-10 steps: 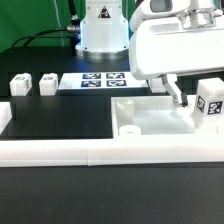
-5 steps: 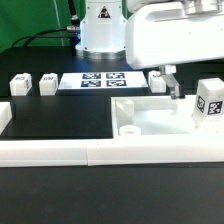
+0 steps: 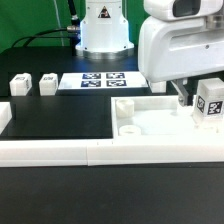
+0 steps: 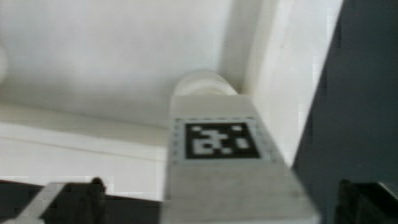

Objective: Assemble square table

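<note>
Only exterior shows 2 loose legs (image 3: 20, 85), wrist view 1 and the upright leg

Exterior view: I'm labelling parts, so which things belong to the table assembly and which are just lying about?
Job: square tabletop; upright leg; far lying leg; second lying leg.
Lying about: marker board; white border rails.

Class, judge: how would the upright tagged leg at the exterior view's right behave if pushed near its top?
The leg stands upright, taller than wide, so it would probably tip. It looks like hard plastic, likely stiff. Its flat tagged face should hinder rolling.
</note>
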`<control>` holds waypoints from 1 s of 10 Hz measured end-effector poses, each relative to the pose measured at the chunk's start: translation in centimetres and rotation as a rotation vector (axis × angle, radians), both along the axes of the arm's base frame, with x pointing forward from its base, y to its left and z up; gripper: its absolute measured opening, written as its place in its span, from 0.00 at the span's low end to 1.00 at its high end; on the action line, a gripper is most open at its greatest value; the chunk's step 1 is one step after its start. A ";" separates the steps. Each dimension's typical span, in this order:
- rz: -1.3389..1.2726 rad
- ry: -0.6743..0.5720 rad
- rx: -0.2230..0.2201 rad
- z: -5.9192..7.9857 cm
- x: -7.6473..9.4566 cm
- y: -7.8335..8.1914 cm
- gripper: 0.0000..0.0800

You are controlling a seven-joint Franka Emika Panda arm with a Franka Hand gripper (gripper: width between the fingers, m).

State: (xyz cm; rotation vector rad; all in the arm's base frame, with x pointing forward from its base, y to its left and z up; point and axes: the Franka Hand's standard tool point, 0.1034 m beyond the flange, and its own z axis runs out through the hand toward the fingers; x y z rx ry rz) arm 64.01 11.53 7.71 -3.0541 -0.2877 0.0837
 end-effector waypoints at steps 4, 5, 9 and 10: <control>-0.029 -0.007 0.001 -0.1 0.1 0.1 0.48; -0.121 0.000 -0.004 -0.1 0.1 0.1 0.36; -0.601 -0.036 -0.023 -0.2 -0.6 -0.1 0.36; -0.764 -0.028 -0.028 -0.2 -1.2 -0.1 0.36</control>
